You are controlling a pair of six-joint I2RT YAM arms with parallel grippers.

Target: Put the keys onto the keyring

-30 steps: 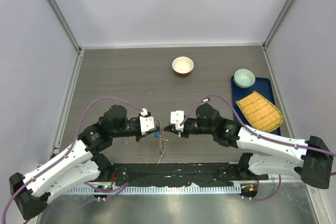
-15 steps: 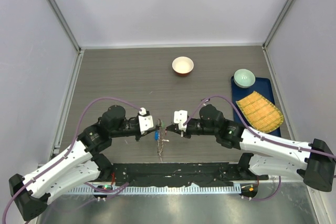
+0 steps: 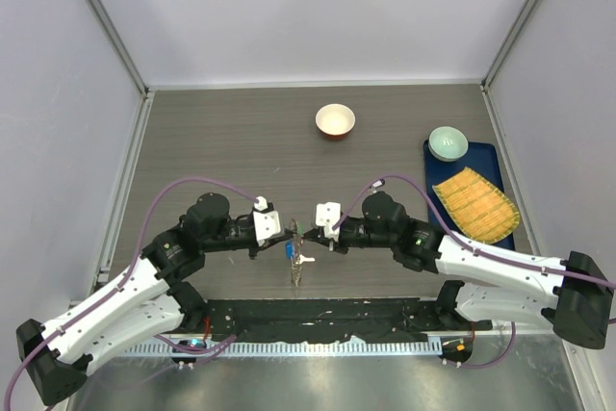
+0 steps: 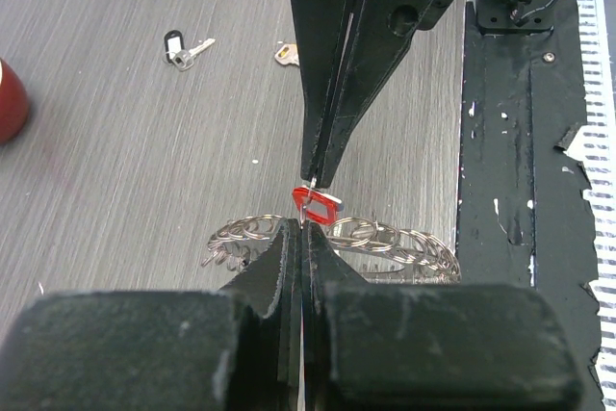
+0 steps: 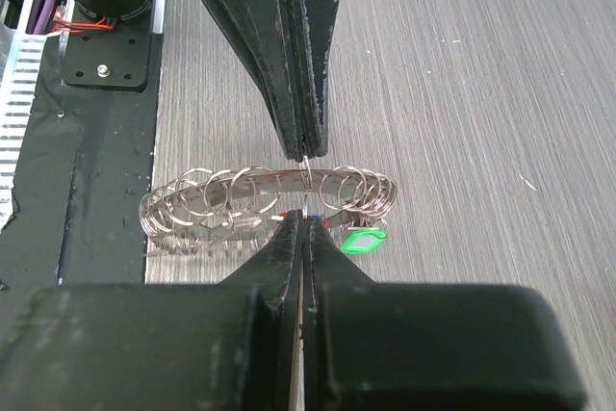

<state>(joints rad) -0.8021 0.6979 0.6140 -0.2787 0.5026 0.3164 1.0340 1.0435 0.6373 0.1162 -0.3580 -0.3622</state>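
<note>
We see both arms meeting over the middle of the table's near edge, with the large thin grey metal keyring and its fringe of small silvery loops held up between their tips. The left gripper has its jaws pressed fully together and, in the right wrist view, pinches one small loop on the ring's rim. The right gripper is closed just as tightly and seems to nip the blade of the tiny silver key with a red plastic head, which sits right at the ring. A green-headed key hangs at the ring, and we judge that it is already threaded. A black-headed key and another small key lie loose on the table beyond the right gripper. We judge the step in hand to be working the red key onto a loop, and the risks are fine ones. The grip on each piece is only a sliver of metal, so a small sideways pull could twist the key out of the jaws or let the loop slip free. If the loop goes, the whole ring drops to the table. The two tips also sit almost touching, so they may knock together and push the blade off the loop's gap.
</note>
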